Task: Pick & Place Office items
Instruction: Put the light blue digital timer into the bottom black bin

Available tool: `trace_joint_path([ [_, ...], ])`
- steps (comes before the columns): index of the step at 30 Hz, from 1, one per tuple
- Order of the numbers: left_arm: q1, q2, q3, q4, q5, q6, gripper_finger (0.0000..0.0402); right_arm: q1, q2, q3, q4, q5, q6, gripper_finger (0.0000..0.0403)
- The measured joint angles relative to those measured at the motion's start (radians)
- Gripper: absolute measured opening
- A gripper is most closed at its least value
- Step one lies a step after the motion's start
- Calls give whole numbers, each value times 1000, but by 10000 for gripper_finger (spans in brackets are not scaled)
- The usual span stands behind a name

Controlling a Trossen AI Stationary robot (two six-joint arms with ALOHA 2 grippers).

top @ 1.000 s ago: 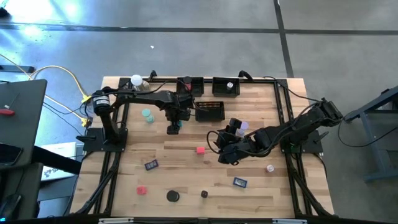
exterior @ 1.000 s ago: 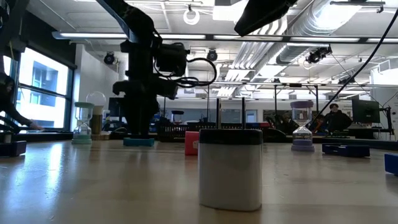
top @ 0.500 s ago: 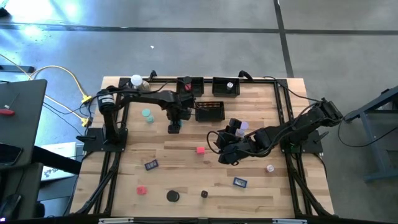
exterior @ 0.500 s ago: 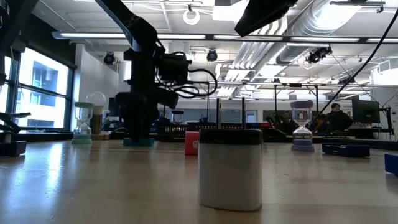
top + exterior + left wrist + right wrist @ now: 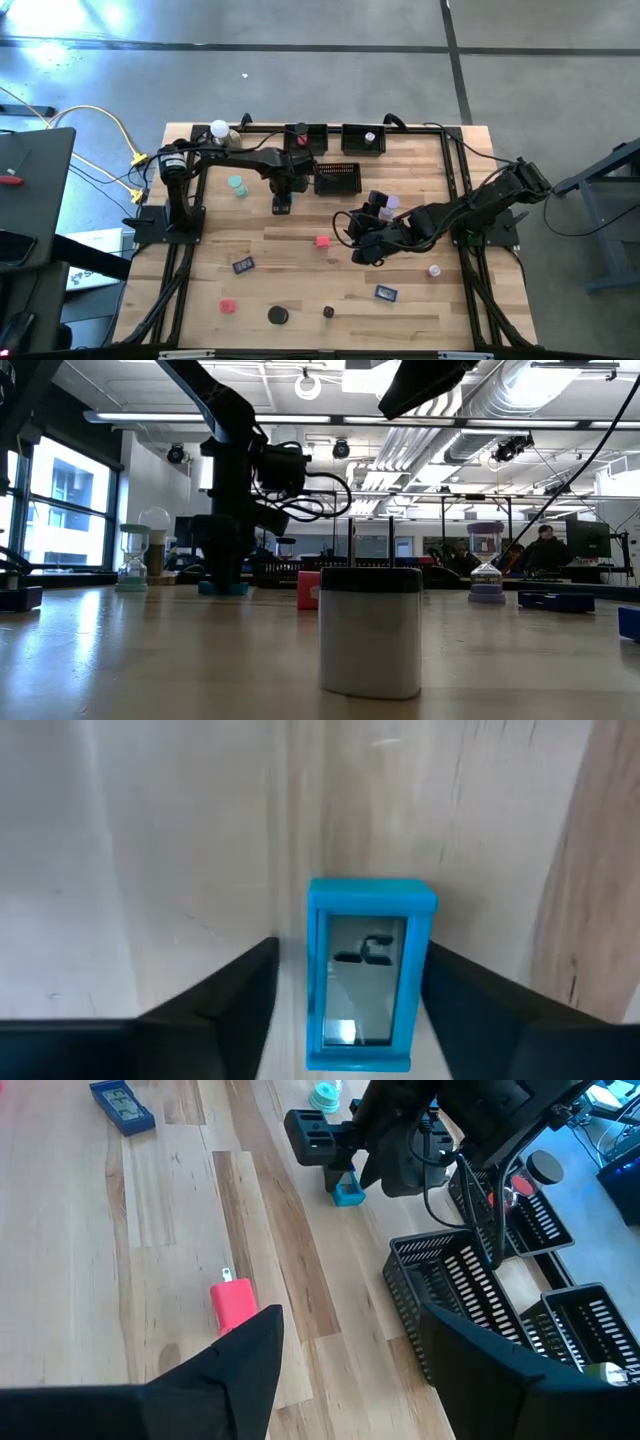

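My left gripper [image 5: 281, 203] points down, open, over a small blue-framed piece [image 5: 369, 970] that lies flat on the table. Its two fingers [image 5: 235, 988] stand on either side of the piece, and I see no touch. In the low view the piece [image 5: 222, 587] sits under that gripper. My right gripper [image 5: 358, 243] waits open at mid-table, just right of a pink-red cube [image 5: 322, 240], also seen in the right wrist view [image 5: 233, 1302]. Other items lie scattered: dark blue blocks [image 5: 243, 265] [image 5: 386, 293], a red cube [image 5: 228, 306] and a black disc [image 5: 277, 316].
Black mesh trays [image 5: 338, 178] [image 5: 363, 139] stand along the far edge, right of my left gripper. A teal hourglass [image 5: 236, 185] stands to its left, a lavender one [image 5: 385, 203] near my right arm. The white ball [image 5: 219, 129] sits at the far left corner. A white cylinder [image 5: 370, 630] stands near the low camera.
My left gripper has lowered around the blue piece. The piece has stayed where it was.
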Motion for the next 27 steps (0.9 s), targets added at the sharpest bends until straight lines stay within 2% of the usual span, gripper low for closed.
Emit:
trace_joint_path([
  [3,-7,1,0,-1,3,-12,152,0,0,0,0,0,0,221],
  [5,-13,-3,0,-4,-3,-23,131,0,0,0,0,0,0,221],
  [9,-24,-38,0,-6,-2,-36,132,0,0,0,0,0,-6,221],
  [13,-62,-98,32,-78,23,-48,132,0,0,0,1,0,-9,221],
  [18,-104,-152,104,-106,-34,-44,132,0,0,0,2,0,-9,221],
  [23,-116,-162,206,-76,-40,19,132,0,0,0,8,2,-8,221],
  [27,-109,-157,239,36,-39,90,132,18,0,0,13,13,-3,221],
])
